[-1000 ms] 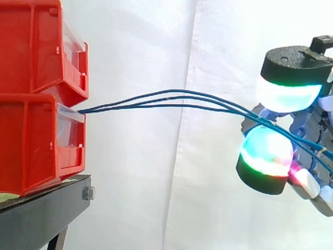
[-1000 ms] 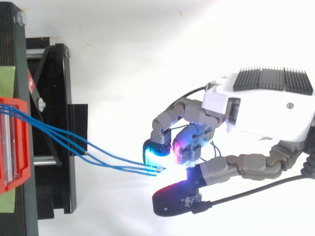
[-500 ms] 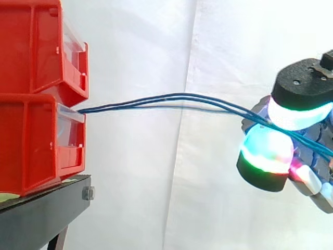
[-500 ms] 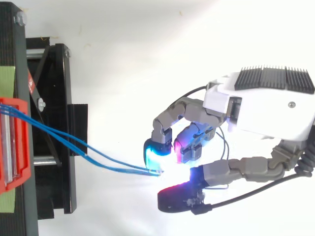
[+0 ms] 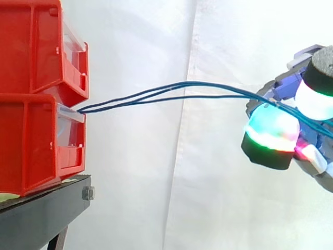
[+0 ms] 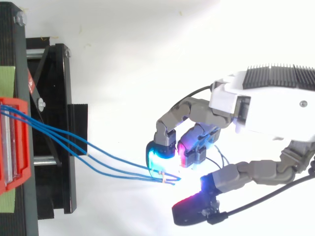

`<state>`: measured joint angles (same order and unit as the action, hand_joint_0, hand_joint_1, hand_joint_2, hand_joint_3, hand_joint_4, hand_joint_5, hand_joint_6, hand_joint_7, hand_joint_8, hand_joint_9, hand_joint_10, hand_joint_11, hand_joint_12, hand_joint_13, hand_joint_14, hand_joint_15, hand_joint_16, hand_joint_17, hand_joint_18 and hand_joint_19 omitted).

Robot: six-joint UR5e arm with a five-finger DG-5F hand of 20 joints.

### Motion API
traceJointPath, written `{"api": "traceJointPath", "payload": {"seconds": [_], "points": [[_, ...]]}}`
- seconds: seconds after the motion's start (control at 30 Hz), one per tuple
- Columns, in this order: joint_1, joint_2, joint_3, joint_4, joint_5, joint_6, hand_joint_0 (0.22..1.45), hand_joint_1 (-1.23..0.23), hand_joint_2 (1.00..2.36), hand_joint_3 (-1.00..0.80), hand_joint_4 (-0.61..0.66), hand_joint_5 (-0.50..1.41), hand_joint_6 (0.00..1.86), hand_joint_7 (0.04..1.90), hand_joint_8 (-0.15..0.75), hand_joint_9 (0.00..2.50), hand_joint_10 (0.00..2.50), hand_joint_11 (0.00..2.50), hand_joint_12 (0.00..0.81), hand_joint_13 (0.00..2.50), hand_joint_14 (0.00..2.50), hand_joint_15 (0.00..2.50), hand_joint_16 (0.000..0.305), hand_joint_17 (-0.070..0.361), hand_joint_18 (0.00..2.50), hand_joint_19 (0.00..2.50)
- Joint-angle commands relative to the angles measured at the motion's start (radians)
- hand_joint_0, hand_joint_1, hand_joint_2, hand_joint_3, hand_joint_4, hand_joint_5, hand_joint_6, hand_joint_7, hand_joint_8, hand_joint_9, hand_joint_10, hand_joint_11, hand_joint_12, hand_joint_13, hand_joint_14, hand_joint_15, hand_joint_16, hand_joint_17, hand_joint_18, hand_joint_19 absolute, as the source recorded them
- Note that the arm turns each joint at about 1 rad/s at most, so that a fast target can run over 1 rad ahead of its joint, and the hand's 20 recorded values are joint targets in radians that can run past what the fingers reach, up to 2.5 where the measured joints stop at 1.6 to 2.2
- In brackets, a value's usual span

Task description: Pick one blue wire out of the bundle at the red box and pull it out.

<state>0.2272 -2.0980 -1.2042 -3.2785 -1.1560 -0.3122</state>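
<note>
Blue wires (image 5: 171, 92) run from the lower red bin (image 5: 31, 140) at left to the robot hand (image 6: 266, 108) at right. Isolate one strand before clamping, then draw it straight right, level with the bin mouth. Whether the robot hand is clamped on any strand cannot be told. The three strands are thin and slack, arcing and bunching rightward.

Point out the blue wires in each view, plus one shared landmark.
Side view: blue wires arc from the lower red bin at left to the hand at right.
Top view: they fan from the left edge to the hand.
Shared landmark: that bin.
</note>
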Motion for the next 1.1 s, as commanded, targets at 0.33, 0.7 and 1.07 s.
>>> {"api": "traceJointPath", "payload": {"seconds": [0.33, 0.7, 1.07], "points": [[-0.002, 0.012, -0.001, -0.023, -0.002, 0.001, 0.6, -0.7, 1.01, -0.37, 0.16, -0.17, 0.97, 0.84, 0.344, 1.0, 0.01, 0.7, 0.403, 1.05, 0.02, 0.65, 0.05, 0.112, 0.95, 0.62], [-0.002, 0.012, -0.001, -0.027, -0.002, 0.002, 0.63, -0.74, 1.01, -0.29, 0.12, -0.16, 0.97, 0.87, 0.35, 1.02, 0.01, 0.71, 0.404, 1.07, 0.02, 0.64, 0.049, 0.11, 0.98, 0.61], [-0.002, 0.013, -0.001, -0.035, -0.039, 0.031, 0.72, -0.91, 1.0, -0.5, 0.12, -0.17, 0.97, 0.86, 0.337, 1.0, 0.01, 0.72, 0.395, 1.07, 0.02, 0.63, 0.047, 0.106, 1.02, 0.56]]}}
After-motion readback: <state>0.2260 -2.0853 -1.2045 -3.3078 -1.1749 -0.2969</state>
